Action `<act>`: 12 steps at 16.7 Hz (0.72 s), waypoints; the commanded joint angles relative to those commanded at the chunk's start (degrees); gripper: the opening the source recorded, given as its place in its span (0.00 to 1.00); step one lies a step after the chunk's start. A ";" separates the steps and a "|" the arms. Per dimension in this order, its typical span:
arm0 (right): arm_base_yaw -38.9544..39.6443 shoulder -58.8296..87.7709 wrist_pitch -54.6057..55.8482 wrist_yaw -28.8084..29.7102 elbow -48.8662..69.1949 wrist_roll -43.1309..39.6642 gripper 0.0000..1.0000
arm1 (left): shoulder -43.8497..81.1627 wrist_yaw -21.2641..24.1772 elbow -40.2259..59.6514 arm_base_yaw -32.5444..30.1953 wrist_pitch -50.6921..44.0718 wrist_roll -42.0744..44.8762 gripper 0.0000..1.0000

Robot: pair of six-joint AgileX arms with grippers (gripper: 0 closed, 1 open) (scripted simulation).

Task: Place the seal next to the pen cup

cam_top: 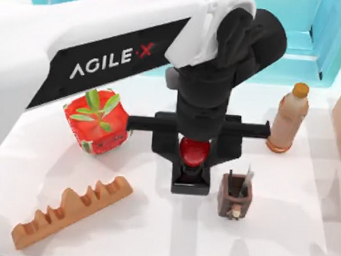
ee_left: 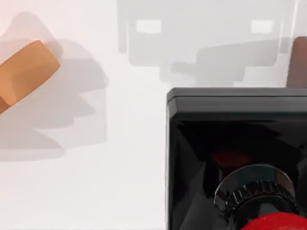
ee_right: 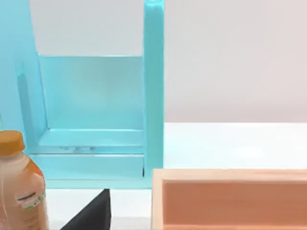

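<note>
left end effector [cam_top: 193,156] clamped on seal [cam_top: 193,151] | just beside pen cup [cam_top: 235,196] | risk: wide fingers clip cup on release, toppling pens

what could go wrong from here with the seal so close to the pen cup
1. The left pincer is closed on the seal just left of the pen cup; drifting right could knock the cup over.
2. Its wide black crossbar reaches toward the brown bottle, so a swing might tip it.

Seal [cam_top: 193,159] – black base, red knob; pen cup [cam_top: 235,196] – dark brown.
</note>
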 joint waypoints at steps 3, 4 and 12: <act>0.00 0.00 0.00 0.00 0.00 0.00 1.00 | 0.08 -0.07 -1.59 -0.09 1.70 -0.05 0.00; 0.00 0.00 0.00 0.00 0.00 0.00 1.00 | 0.11 -0.09 -2.06 -0.12 2.23 -0.07 0.00; 0.00 0.00 0.00 0.00 0.00 0.00 1.00 | 0.23 -0.13 -2.89 -0.19 3.11 -0.13 0.23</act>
